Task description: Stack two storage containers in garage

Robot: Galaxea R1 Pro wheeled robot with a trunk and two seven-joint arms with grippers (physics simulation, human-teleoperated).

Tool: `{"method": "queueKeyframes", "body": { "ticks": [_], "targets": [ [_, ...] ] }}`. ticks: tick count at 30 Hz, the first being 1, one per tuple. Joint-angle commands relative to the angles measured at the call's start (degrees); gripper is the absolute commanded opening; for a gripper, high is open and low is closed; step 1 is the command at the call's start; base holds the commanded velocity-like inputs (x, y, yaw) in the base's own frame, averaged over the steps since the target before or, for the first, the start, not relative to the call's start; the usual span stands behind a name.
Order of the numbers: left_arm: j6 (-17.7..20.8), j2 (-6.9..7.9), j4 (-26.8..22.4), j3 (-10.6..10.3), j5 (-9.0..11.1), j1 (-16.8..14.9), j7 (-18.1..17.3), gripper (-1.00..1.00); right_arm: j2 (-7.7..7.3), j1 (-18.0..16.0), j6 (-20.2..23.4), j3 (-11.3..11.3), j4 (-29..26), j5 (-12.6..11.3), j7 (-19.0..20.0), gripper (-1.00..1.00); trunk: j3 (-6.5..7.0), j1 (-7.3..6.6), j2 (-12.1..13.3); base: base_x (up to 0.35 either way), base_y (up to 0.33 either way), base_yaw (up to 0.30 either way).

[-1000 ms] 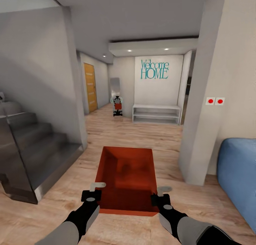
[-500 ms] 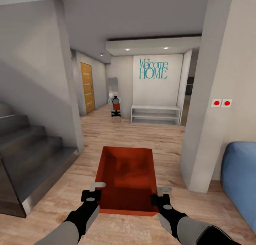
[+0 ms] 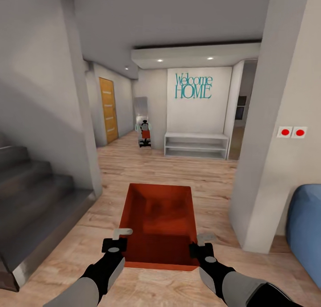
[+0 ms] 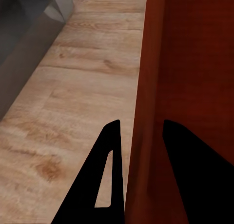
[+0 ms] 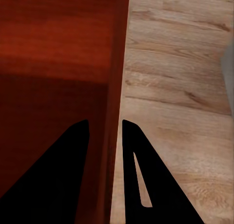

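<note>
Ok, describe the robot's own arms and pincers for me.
Both arms have pale grey forearms ending in black wrists. The left pincer and the right pincer each have a black block base and light grey fingers. In the wrist views the fingers look like black tapered blades.

Staircase (image 3: 35, 209) and blue sofa (image 3: 305, 227) further outward.

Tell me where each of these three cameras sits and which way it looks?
Head view: on the robot's head, looking forward and down a wood-floored hallway; both arms carry the orange-red rectangular storage container, left gripper, right gripper.
Left wrist view: near the left gripper, looking along its black fingers straddling the container's wall.
Right wrist view: near the right gripper, likewise straddling the opposite wall.
Shared: all three show the container and the light wood plank floor.
</note>
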Motion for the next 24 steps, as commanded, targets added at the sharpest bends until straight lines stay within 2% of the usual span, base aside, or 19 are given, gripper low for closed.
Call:
{"method": "queueKeyframes", "body": {
  "ticks": [1, 24],
  "targets": [
    [0.41, -0.31, 0.13, 0.54, 5.13, -0.07, 0.37, -1.0, 0.02, -0.07, -1.6, -0.05, -0.05, -0.62, -2.04, -1.0, -0.06, 0.03, -0.03, 0.322, 0.0, 0.0],
    [0.41, -0.31, 0.16, 0.54, 5.15, -0.05, 0.38, -1.0, 0.07, -0.08, -1.6, -0.05, -0.05, -0.62, -2.05, -1.0, -0.06, 0.03, -0.03, 0.322, 0.0, 0.0]
  ]
}}
